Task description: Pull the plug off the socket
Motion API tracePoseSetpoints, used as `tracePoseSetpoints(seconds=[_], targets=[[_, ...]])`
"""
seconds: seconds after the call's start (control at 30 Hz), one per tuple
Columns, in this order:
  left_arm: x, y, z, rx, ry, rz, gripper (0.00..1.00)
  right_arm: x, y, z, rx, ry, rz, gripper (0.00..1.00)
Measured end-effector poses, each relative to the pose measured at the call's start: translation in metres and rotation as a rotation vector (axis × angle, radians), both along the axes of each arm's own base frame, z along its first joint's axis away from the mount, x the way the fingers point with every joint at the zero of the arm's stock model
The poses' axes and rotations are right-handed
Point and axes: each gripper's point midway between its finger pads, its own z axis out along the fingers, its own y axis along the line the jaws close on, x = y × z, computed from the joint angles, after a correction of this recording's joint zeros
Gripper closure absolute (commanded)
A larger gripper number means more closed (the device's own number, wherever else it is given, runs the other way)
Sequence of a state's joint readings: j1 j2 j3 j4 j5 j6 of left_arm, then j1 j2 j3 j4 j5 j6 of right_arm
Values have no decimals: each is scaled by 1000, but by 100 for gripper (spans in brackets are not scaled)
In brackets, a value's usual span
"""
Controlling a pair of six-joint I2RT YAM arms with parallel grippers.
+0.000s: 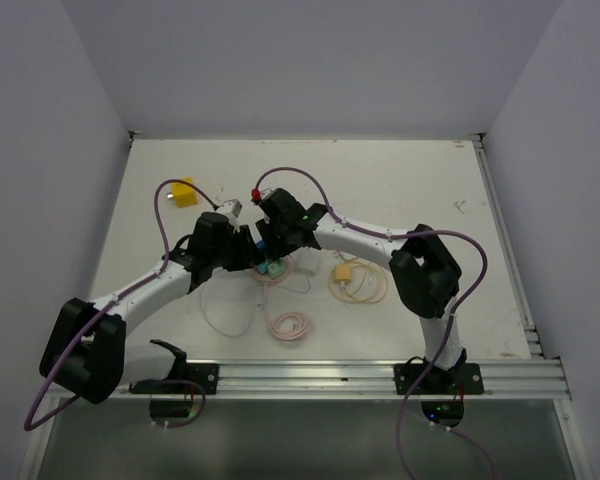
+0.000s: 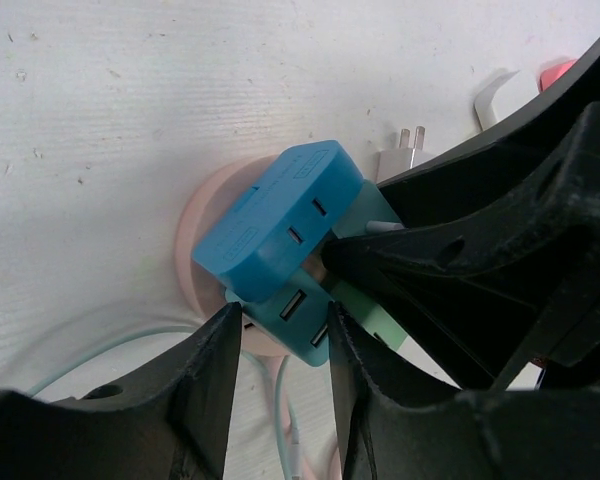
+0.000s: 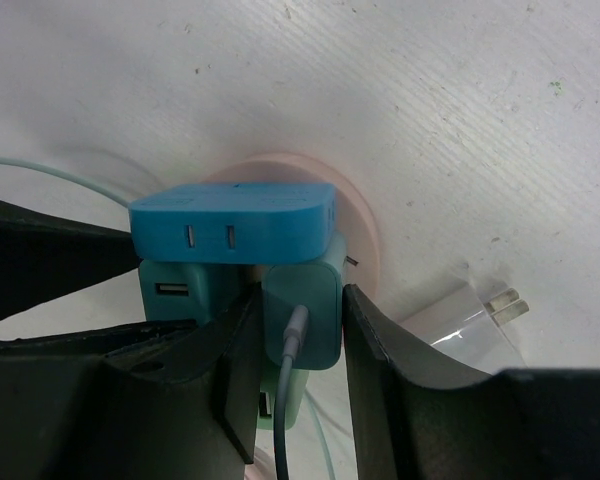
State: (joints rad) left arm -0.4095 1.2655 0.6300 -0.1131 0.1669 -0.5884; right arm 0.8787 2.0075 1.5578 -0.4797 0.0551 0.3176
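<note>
The socket (image 2: 270,225) is a blue block on a teal body with USB ports, resting on a pink round disc (image 2: 192,240). My left gripper (image 2: 283,325) is closing on the teal lower body, a finger on each side. The plug (image 3: 315,290) is pale green with a grey cable and sits in the socket's (image 3: 230,220) side. My right gripper (image 3: 300,310) is shut on it, both fingers pressed against its flanks. In the top view both grippers meet at the socket (image 1: 270,266) mid-table, the left gripper (image 1: 248,252) from the left and the right gripper (image 1: 268,240) from the right.
A white charger (image 3: 470,315) with bare prongs lies just beside the disc. A yellow block (image 1: 184,192) sits at the back left. A pink cable coil (image 1: 285,322) and a yellow cable coil (image 1: 355,282) lie near the front. Thin pale cables loop around the socket.
</note>
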Motion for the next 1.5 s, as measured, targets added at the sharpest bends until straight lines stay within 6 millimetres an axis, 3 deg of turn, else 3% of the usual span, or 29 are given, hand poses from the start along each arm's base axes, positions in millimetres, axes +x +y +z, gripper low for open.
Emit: tracePoseSetpoints(seconds=[0.03, 0.07, 0.67, 1.5], targets=[[0, -1, 0, -3, -1, -1, 58, 0, 0, 0, 0, 0, 1, 99], [0, -1, 0, -5, -1, -2, 59, 0, 0, 0, 0, 0, 0, 100], [6, -16, -2, 42, 17, 36, 71, 1, -9, 2, -52, -12, -52, 100], [14, -24, -3, 49, 12, 76, 72, 9, -18, 4, -57, -13, -133, 100]])
